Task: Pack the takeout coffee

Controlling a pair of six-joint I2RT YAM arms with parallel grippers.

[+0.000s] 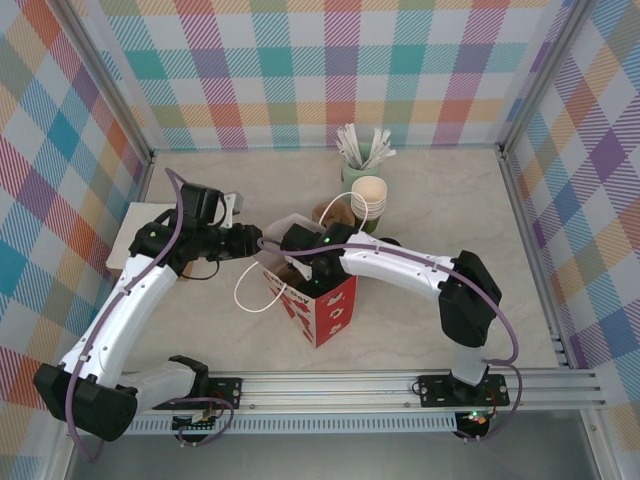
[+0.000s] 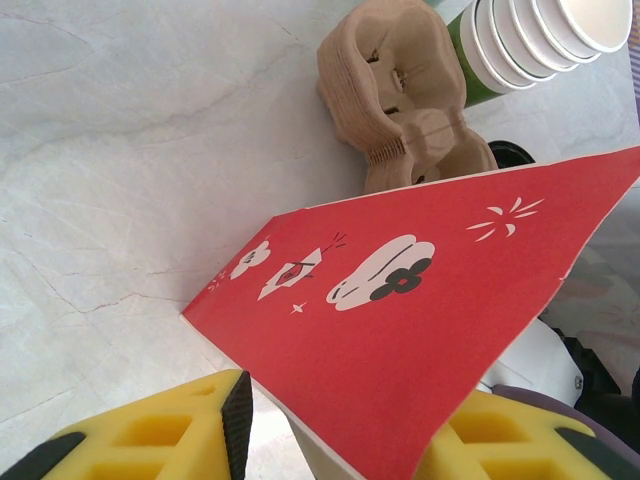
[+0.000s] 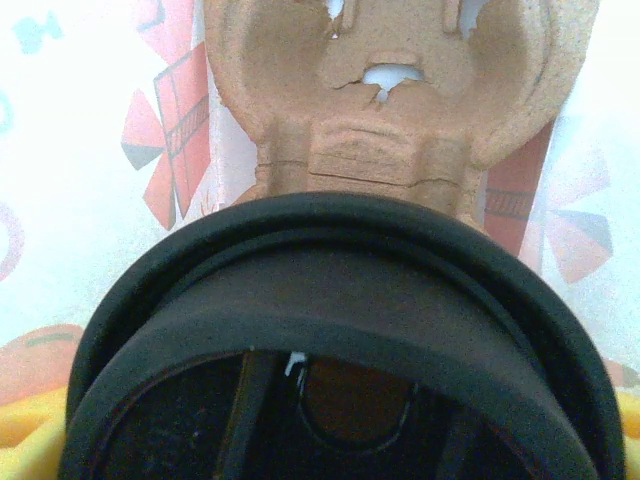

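From the top external camera, the red bag (image 1: 328, 312) stands upright on the tabletop (image 1: 200, 180) between the two arms, mouth up, with its white handles thrown outward. The right tool (image 1: 305, 265) reaches down through that mouth and the left tool (image 1: 262, 250) is at the bag's left rim. I judge the step in hand to be lowering the takeout coffee into the bag. Done well, the cup goes straight down and upright, with the rim held wide so it neither catches the paper nor tips.

On the left wrist camera, the bag's red wall runs between the yellow fingers (image 2: 150, 435) of the left tool (image 2: 345, 445), which stand partly apart. I cannot tell whether they pinch the paper or merely flank it. Beyond the bag, a stack of pulp carriers (image 2: 400, 100) and a stack of lidless cups (image 2: 530, 40) rest on the tabletop, near the bag but apart from it.

On the right wrist camera, the takeout coffee (image 3: 330, 290) sits close under the lens. Its black lid spans the gap between the yellow pads (image 3: 625, 440) of the right tool (image 3: 320, 450), whose jaws stand wide and clamp the cup. Just beyond the lid, a pulp carrier (image 3: 400, 120) lies inside the bag, between white paper walls. The cup is down inside the bag and not yet seated. The base should be aimed at a well of that carrier, and the cup let go only once it is borne.
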